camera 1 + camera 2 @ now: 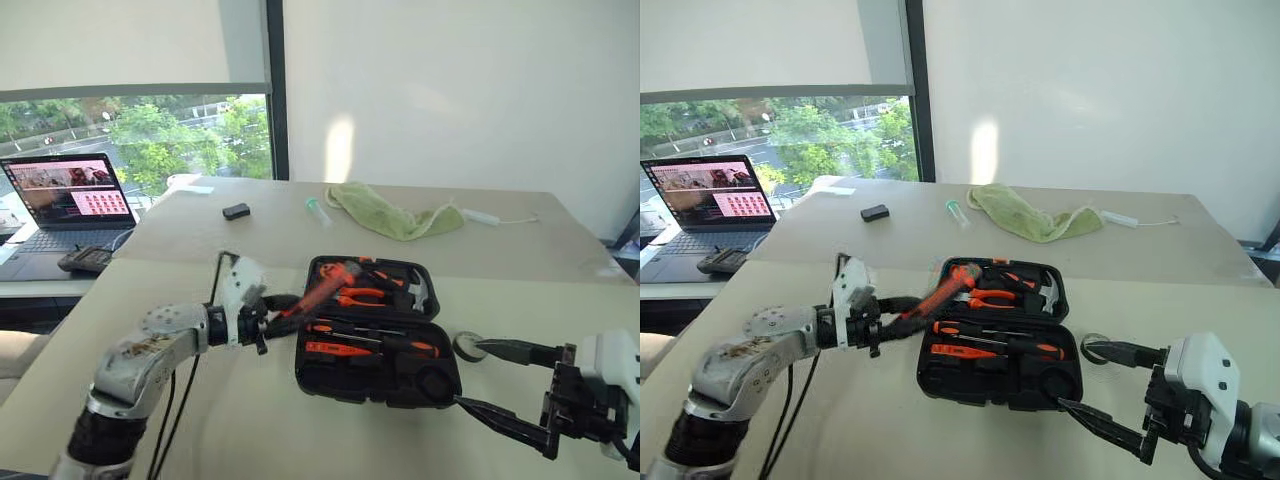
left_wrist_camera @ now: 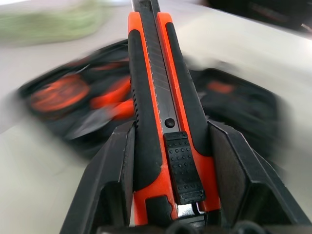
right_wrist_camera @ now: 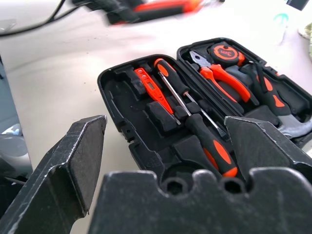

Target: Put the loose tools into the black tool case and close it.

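In the head view, your left pincer [image 1: 268, 318] is gripping the utility knife [image 1: 320, 288] by its tail, holding it slanted over the open tool case's [image 1: 375, 390] left edge, likely lining it up with a slot. The case is lying mid-surface. Your right pincer [image 1: 490, 380] is waiting wide open and empty beside the tape roll [image 1: 467, 346].

The left wrist view is showing both fingers [image 2: 114, 180] pressing the knife's sides.

The right wrist view is showing screwdrivers [image 3: 195, 114] already seated inside.
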Motion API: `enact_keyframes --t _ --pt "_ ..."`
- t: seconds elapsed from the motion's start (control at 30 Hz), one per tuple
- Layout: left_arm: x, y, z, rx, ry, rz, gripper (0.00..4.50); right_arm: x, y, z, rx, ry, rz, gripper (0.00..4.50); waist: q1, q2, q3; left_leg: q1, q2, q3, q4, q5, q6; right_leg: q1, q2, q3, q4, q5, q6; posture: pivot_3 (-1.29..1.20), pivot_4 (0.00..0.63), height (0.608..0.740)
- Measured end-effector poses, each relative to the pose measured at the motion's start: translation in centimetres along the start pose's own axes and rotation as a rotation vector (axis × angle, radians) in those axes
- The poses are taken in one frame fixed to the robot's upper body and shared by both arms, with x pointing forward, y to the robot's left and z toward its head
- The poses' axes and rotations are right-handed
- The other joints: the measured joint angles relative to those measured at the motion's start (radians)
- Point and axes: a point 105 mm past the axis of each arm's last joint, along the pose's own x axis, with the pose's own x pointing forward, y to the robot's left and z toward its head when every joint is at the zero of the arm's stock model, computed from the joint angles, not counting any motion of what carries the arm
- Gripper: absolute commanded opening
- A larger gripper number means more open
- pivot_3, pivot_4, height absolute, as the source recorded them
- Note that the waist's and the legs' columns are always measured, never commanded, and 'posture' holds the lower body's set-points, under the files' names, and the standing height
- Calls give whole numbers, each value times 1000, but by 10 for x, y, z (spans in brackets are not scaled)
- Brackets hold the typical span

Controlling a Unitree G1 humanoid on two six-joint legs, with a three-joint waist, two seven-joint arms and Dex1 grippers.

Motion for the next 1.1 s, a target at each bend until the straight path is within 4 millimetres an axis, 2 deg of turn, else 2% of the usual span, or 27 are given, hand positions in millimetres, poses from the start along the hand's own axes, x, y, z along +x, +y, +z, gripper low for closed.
enact_keyframes --t 0.07,0.17,0.27,0.3,0.4,0.67,0.97,1.03,1.07,1.1 --pt "17 -6 -14 69 60 -127 1766 -2 2 -2 8 11 4 4500 6 -1 1 -1 0 0 2 0 2 1 2 0 -1 0 1 0 150 740" --pt "38 2 -31 163 155 -196 1766 -10 5 -4 22 43 10 4500 11 -2 1 -3 0 0 4 1 3 0 4 1 -2 1 3 0 150 740" --pt "48 6 -34 290 196 -233 1766 -17 8 -3 19 64 21 4500 5 -2 1 -3 1 0 4 1 3 0 4 3 -2 2 3 0 150 740" --pt "51 8 -40 305 211 -240 1766 -19 8 -2 14 68 23 4500 -2 -2 1 -2 1 0 3 0 3 0 4 4 -1 3 6 0 150 740" --pt "60 8 -38 365 188 -268 1766 -23 10 0 13 74 38 4500 -5 -2 1 -1 2 0 2 1 3 0 5 3 -1 5 10 0 150 740" --pt "72 12 -37 408 196 -304 1766 -29 7 2 0 91 74 4500 3 -2 1 -2 2 -1 4 1 3 1 4 3 -1 5 10 0 150 740" --pt "58 13 -37 298 277 -303 1766 -32 3 6 -28 97 75 4500 -9 -2 1 -1 3 -1 2 1 3 0 8 3 0 5 11 0 150 740" --pt "53 11 -37 258 292 -308 2779 -32 2 6 -31 95 71 4500 -10 -2 1 -1 3 -1 2 1 3 -1 8 3 0 5 11 0 150 740" --pt "52 11 -36 248 291 -304 2965 -32 2 6 -32 94 70 4500 -9 -2 1 -1 3 -1 2 1 3 -1 7 3 0 5 11 0 150 740" --pt "50 10 -35 237 293 -307 3354 -31 1 7 -36 93 70 4500 -7 -2 1 -1 3 -1 2 1 3 -1 7 3 0 5 11 0 150 740"
